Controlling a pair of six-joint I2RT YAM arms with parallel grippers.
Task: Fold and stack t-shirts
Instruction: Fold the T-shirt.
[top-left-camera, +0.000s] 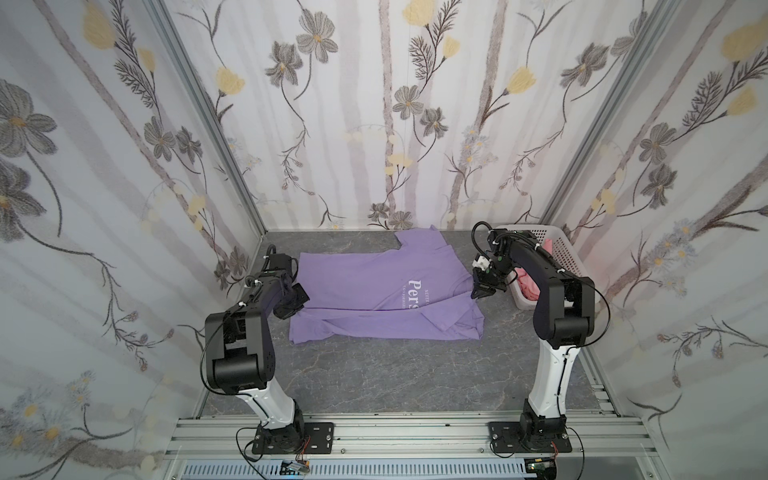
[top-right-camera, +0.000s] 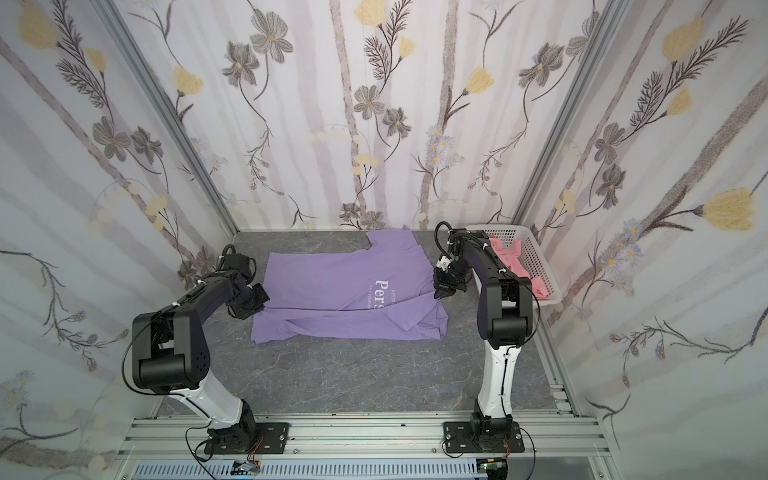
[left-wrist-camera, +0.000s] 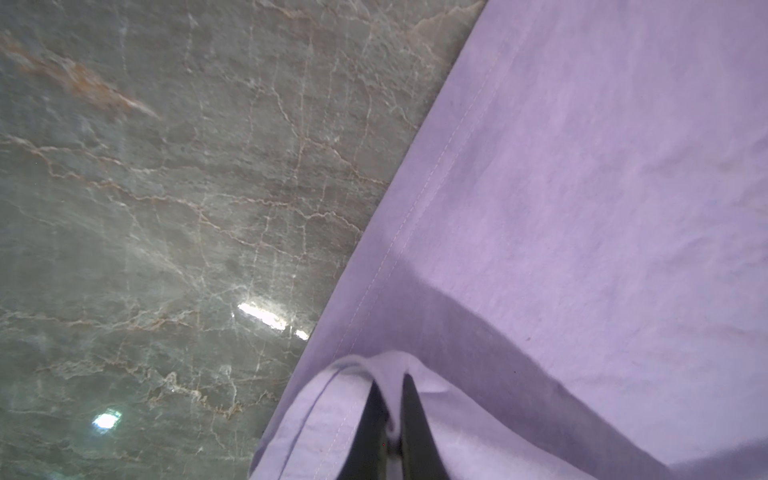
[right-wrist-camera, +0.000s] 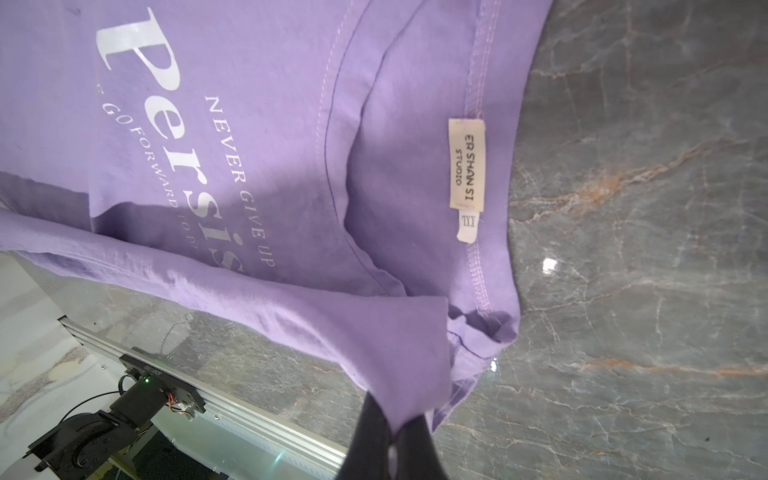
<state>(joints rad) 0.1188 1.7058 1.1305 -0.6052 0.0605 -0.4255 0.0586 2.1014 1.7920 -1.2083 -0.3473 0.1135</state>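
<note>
A lavender t-shirt (top-left-camera: 365, 286) (top-right-camera: 332, 286) with white chest lettering lies partly folded on the grey marble table, its near edge doubled over. My left gripper (top-left-camera: 300, 300) (top-right-camera: 258, 300) is shut on the shirt's left hem edge; the left wrist view shows a pinch of purple cloth (left-wrist-camera: 582, 208) between its black fingers (left-wrist-camera: 390, 378). At the shirt's right side, my right gripper (top-left-camera: 478, 293) (top-right-camera: 441, 293) is shut on a lifted corner of the cloth (right-wrist-camera: 249, 124) near the collar label (right-wrist-camera: 467, 162), fingers (right-wrist-camera: 392, 415) closed on fabric. A salmon-pink garment (top-left-camera: 530, 282) (top-right-camera: 515, 266) lies in the basket.
A white perforated basket (top-left-camera: 561, 249) (top-right-camera: 536, 253) stands at the back right, behind the right arm. Floral walls close in three sides. Bare marble table (top-left-camera: 374, 374) spreads in front of the shirt, up to the aluminium rail (top-left-camera: 415, 432) with the arm bases.
</note>
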